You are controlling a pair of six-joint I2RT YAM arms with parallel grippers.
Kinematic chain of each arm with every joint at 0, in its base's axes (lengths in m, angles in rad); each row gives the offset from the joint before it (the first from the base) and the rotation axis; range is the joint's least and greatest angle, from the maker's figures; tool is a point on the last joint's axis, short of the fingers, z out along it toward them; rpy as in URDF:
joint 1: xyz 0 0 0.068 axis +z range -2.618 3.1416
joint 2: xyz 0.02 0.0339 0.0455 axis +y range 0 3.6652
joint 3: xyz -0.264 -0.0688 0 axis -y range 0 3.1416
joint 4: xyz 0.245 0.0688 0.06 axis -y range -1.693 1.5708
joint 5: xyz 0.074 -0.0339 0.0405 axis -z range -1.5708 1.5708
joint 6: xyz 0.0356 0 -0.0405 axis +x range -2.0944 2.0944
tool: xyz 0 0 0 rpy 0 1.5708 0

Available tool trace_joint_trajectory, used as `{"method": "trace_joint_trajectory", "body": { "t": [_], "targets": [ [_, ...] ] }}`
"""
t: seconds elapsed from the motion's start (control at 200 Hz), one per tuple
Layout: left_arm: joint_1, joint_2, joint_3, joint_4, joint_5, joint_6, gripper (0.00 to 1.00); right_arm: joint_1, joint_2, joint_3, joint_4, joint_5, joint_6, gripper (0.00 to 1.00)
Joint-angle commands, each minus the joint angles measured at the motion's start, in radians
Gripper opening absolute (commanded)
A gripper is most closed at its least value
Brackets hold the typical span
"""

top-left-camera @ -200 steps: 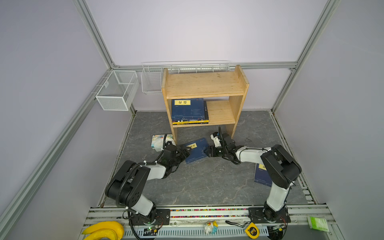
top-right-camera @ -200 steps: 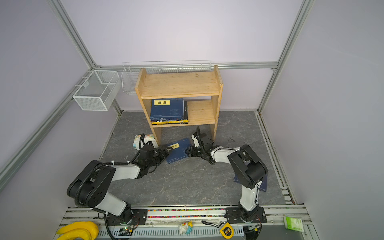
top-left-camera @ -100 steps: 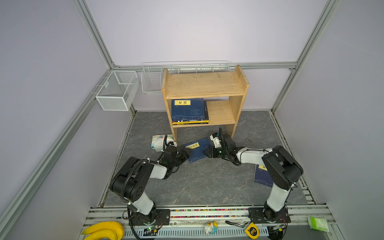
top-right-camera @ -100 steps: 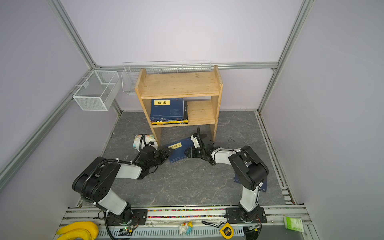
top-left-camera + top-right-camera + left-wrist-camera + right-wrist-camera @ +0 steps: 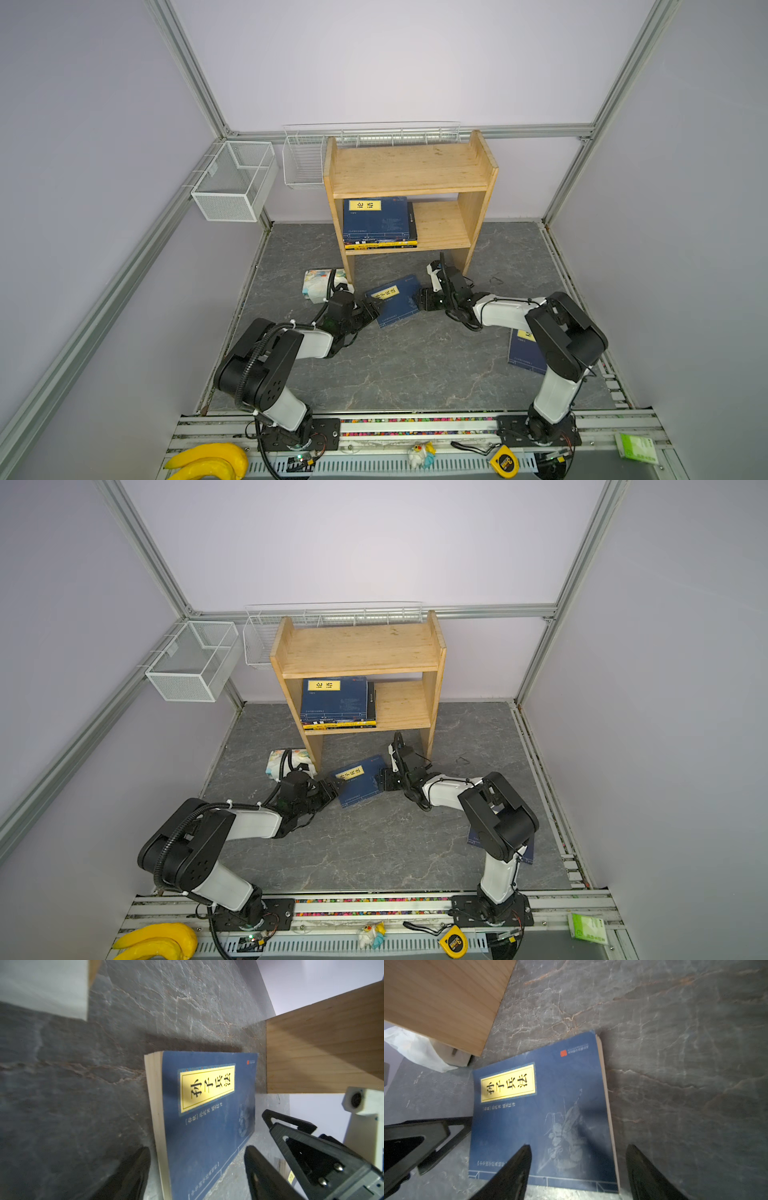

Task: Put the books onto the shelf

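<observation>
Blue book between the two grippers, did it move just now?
Yes. The navy book has shifted slightly to the right and lies just in front of the wooden shelf, between the left gripper and right gripper.

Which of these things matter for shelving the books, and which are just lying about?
Part of the job: wooden shelf; book stack on its lower board; navy book in front of the shelf; navy book partly behind the right arm.
Lying about: floral packet; wire baskets; bananas; tape measure; toy figure; green packet.

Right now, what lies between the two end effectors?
A navy blue paperback with a yellow title label lies flat on the grey surface between them, in both top views.
</observation>
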Motion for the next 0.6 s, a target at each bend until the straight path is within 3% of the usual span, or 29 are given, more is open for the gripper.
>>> {"method": "trace_joint_trajectory", "body": {
  "t": [0.0,0.315,0.595],
  "targets": [
    [-0.004,-0.008,0.023,-0.108,-0.057,0.026,0.73,-0.004,0.055,0.054,-0.011,0.062,-0.06,0.75],
    [-0.003,0.02,0.101,-0.114,-0.01,0.065,0.69,-0.006,0.188,0.118,0.001,-0.078,-0.024,0.68],
    [-0.008,-0.089,0.119,-0.165,0.006,0.099,0.65,0.001,0.211,0.108,0.009,-0.123,-0.001,0.62]
  ]
}}
